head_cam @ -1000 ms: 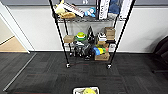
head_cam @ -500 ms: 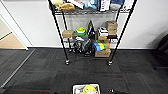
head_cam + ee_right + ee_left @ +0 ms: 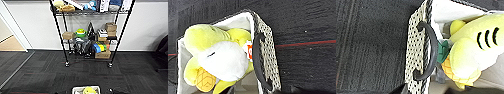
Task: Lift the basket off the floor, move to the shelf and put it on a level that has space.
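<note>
Basket (image 3: 86,90) position is the first item I am checking: in the head view it is sitting on the dark carpet floor (image 3: 45,75) at the near edge, directly in front of the robot, well apart from the shelf (image 3: 90,32) standing against the white wall (image 3: 32,25). A yellow plush toy (image 3: 215,57) is lying inside it, filling most of the cavity.

I am reading each wrist view for handle alignment. The left wrist view is showing one dark loop handle (image 3: 429,51) on the woven end wall, with carpet beyond it. The right wrist view is showing the opposite loop handle (image 3: 258,62), again close. Both grippers are spread, not pressed together.

I am judging the step in hand to be the reach down to the handles, ahead of the lift from the floor. To do it well, I am advising the following:

1. Seat both grips on the loop handles, not on the toy or the soft rim.
2. Raise both arms evenly, so the basket is staying level and the toy is not tipping out.
3. Confirm the base is clearing the carpet before driving.

Shelf tiers in the head view are looking crowded with boxes and toys.
</note>
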Robot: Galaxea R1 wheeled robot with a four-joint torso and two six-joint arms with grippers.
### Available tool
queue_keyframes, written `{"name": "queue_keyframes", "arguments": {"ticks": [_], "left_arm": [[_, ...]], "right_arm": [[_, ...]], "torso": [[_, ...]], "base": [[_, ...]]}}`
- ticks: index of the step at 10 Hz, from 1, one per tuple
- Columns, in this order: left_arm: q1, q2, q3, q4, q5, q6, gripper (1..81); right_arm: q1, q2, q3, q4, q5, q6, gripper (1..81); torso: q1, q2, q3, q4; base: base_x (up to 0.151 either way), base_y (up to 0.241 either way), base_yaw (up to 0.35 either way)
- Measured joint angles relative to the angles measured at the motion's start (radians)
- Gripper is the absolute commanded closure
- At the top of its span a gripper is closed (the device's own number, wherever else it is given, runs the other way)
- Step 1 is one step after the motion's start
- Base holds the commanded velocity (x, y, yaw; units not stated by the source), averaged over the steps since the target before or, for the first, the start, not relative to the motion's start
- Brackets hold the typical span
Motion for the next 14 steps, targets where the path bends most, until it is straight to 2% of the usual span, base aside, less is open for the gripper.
{"name": "queue_keyframes", "arguments": {"ticks": [4,7,11,14], "left_arm": [[-0.001,0.013,-0.003,0.0,-0.004,0.0,1.0],[-0.009,0.022,-0.003,0.0,-0.005,0.0,1.0],[-0.024,0.017,-0.004,-0.001,-0.014,0.0,1.0],[-0.022,0.027,-0.023,-0.001,-0.055,0.0,1.0]], "right_arm": [[0.004,0.022,-0.009,0.001,0.003,0.0,1.0],[0.015,0.026,-0.024,0.008,0.005,0.0,1.0],[0.047,0.025,-0.044,0.011,0.011,0.0,1.0],[0.048,0.046,-0.044,0.011,0.077,0.0,1.0]], "torso": [[0.081,-0.132,-0.013,-0.002],[0.135,-0.217,-0.083,-0.005],[0.148,-0.232,-0.098,-0.005],[0.148,-0.234,-0.098,-0.005]], "base": [[0.0,0.0,0.0],[0.0,0.0,0.0],[0.0,0.0,0.0],[0.0,0.0,0.0]]}}
